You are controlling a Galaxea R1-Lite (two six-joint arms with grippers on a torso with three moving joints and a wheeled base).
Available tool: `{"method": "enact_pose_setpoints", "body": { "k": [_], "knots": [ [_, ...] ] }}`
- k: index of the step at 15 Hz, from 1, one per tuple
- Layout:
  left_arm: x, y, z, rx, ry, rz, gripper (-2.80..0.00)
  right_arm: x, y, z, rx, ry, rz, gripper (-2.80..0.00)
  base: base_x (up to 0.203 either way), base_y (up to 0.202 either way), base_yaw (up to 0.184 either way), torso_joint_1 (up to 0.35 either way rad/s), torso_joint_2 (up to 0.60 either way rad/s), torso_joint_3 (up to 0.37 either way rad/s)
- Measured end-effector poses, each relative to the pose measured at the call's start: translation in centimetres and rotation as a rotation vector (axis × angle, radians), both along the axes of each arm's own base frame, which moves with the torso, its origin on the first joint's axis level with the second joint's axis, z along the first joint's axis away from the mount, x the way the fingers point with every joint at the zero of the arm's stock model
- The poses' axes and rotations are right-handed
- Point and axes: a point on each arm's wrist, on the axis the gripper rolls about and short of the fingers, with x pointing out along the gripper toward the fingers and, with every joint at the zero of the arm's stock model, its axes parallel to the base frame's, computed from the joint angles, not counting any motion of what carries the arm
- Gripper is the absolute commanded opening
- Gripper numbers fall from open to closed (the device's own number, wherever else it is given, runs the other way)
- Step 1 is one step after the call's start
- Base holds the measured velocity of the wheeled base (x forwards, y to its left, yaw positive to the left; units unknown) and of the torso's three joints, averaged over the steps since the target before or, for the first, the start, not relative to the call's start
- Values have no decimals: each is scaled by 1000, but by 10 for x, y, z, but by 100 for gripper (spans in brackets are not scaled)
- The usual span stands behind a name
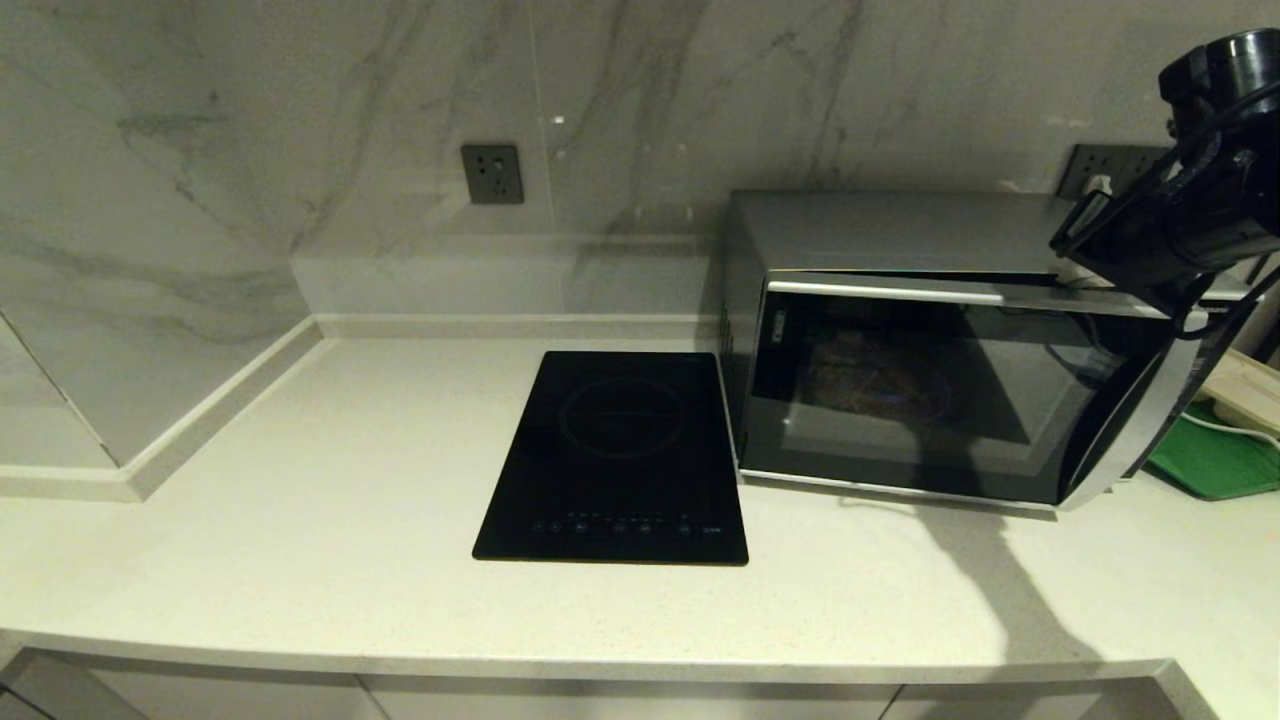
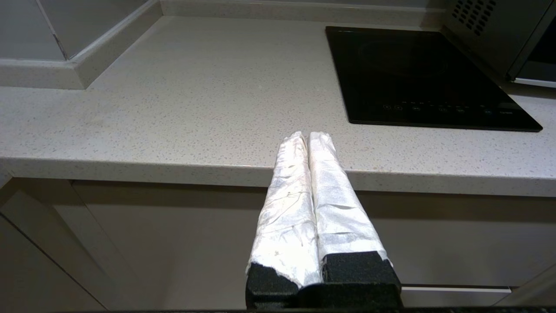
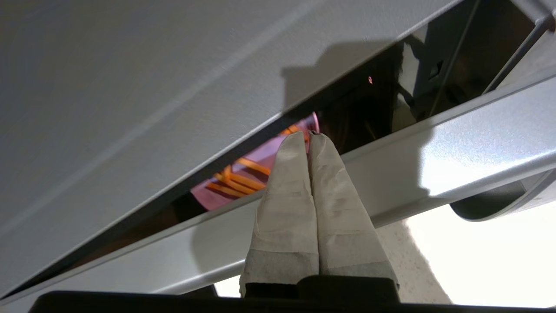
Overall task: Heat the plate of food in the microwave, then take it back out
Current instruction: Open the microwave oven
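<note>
The silver-grey microwave (image 1: 900,232) stands on the counter's right side. The top of its dark glass door (image 1: 930,395) is open by a narrow gap. My right gripper (image 1: 1085,268) is shut and empty at the door's top right edge. In the right wrist view its tips (image 3: 307,135) sit at the gap above the door's silver upper rim (image 3: 434,148). Through that gap I see the pale-lilac plate (image 3: 269,157) with orange fries (image 3: 236,181) inside. In the head view the plate (image 1: 880,385) shows only dimly behind the glass. My left gripper (image 2: 309,135) is parked shut and empty, above counter height in front of the counter's edge.
A flat black induction hob (image 1: 620,450) lies just left of the microwave. A green tray (image 1: 1215,460) and a white power strip (image 1: 1245,395) sit to its right. A wall socket (image 1: 492,174) is on the marble backsplash. The pale counter (image 1: 300,480) stretches left of the hob.
</note>
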Motion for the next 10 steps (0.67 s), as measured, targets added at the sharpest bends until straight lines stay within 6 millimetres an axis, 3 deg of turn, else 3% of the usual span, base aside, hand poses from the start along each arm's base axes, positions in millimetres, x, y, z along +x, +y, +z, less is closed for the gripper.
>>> {"method": "enact_pose_setpoints", "body": {
  "k": [7,10],
  "knots": [
    [0,0,0,0,0,0,-280,-6,-5,-8,35,101,27,-280,0,0,0,0,0,0],
    [0,0,0,0,0,0,-280,-18,-4,-4,52,141,52,-280,0,0,0,0,0,0]
  ]
}}
